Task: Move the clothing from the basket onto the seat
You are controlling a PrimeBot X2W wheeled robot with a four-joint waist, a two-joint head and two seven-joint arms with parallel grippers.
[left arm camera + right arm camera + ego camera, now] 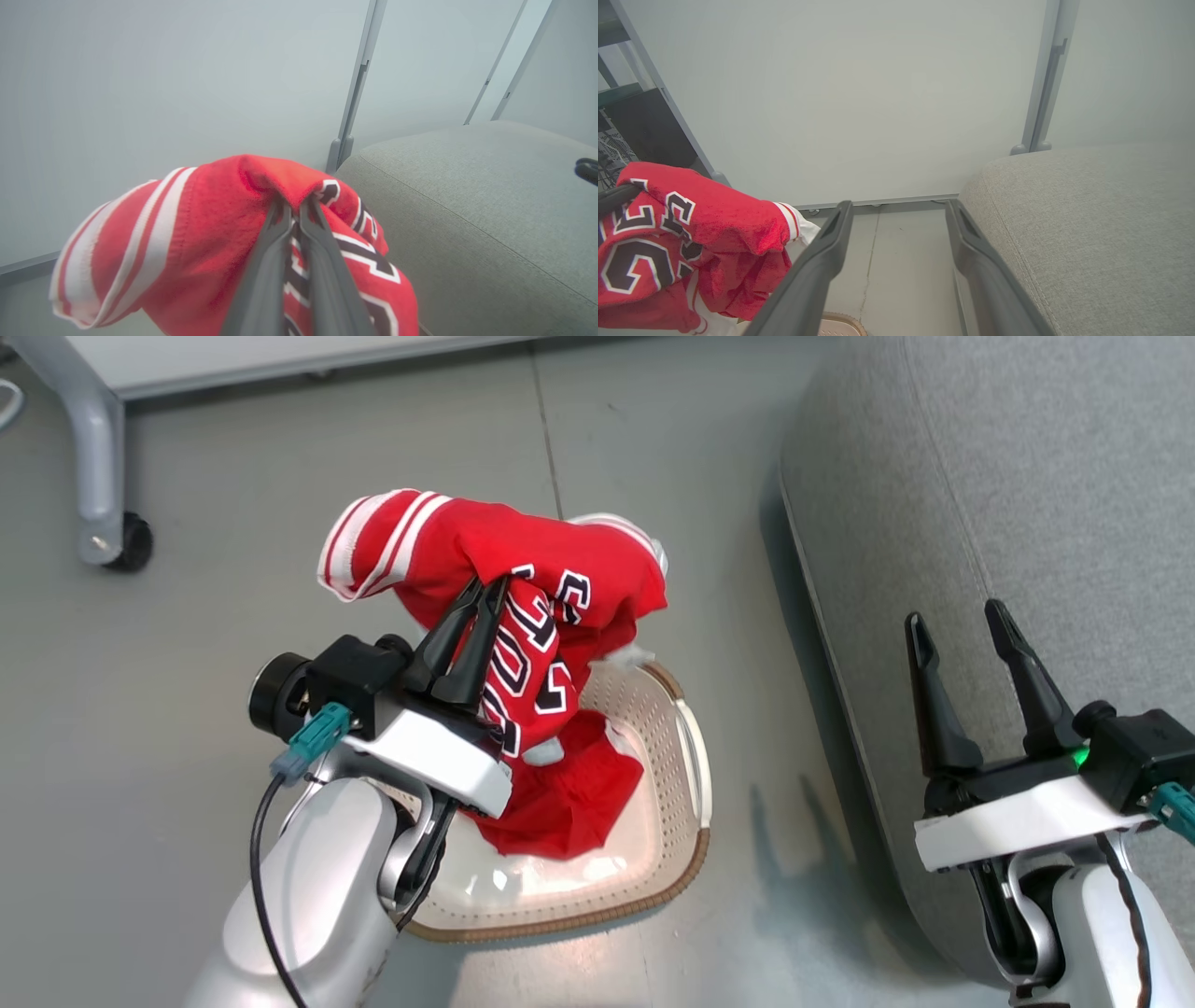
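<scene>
My left gripper (487, 590) is shut on the red clothing (523, 579), holding a bunched fold lifted above the basket (667, 859). The garment has white striped trim and black-and-white lettering; its lower part hangs above the cream basket with the brown rim. Seen from the left wrist, the closed fingers (294, 212) pinch the red cloth (196, 233), and the grey seat (490, 196) lies to the right. My right gripper (957, 614) stands open and empty over the edge of the seat (1027, 476). The right wrist view shows its spread fingers (896, 210), the clothing (682, 238) at left and the seat (1087, 224) at right.
A pale wall panel leg with a black caster (121, 537) stands on the grey floor at the upper left. A pale wall panel with a metal post (1041, 93) rises behind the seat. Bare floor lies between basket and seat.
</scene>
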